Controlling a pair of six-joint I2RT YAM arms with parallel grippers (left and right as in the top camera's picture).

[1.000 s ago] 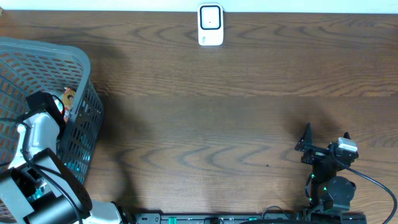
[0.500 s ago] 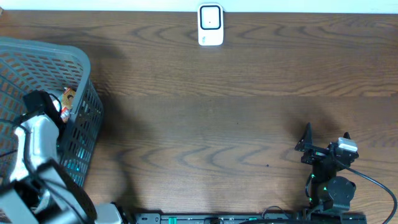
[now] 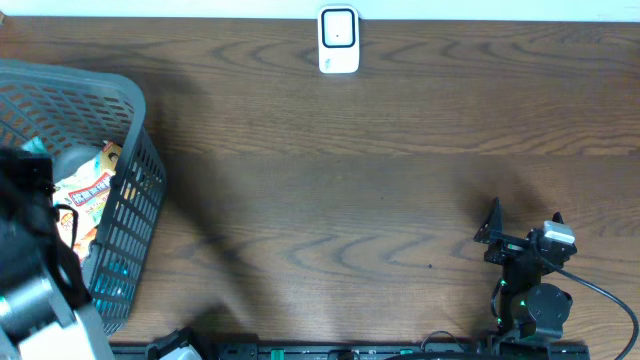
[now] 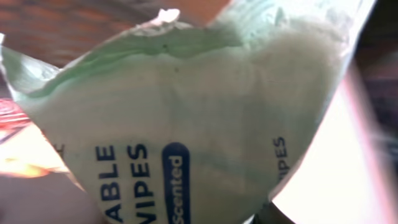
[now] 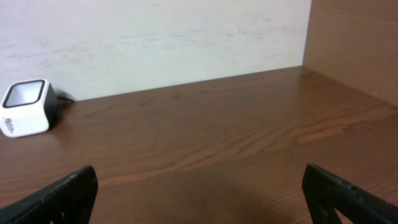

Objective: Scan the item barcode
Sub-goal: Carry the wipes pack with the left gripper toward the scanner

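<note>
My left hand (image 3: 28, 175) pinches the pack of scented wipes (image 4: 186, 124) over the basket (image 3: 135, 190), a light, soft, slippery pouch best gripped by its stiffer edge seam, while my right hand (image 5: 199, 199) stands wide.

Soft, even light; close wipes pack (image 4: 186, 118) blurry, glare-edged.

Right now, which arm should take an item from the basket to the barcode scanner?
Left. The left arm is over the basket, with the wipes pack filling its wrist view. The right gripper sits open and empty, across the table from the basket.
</note>
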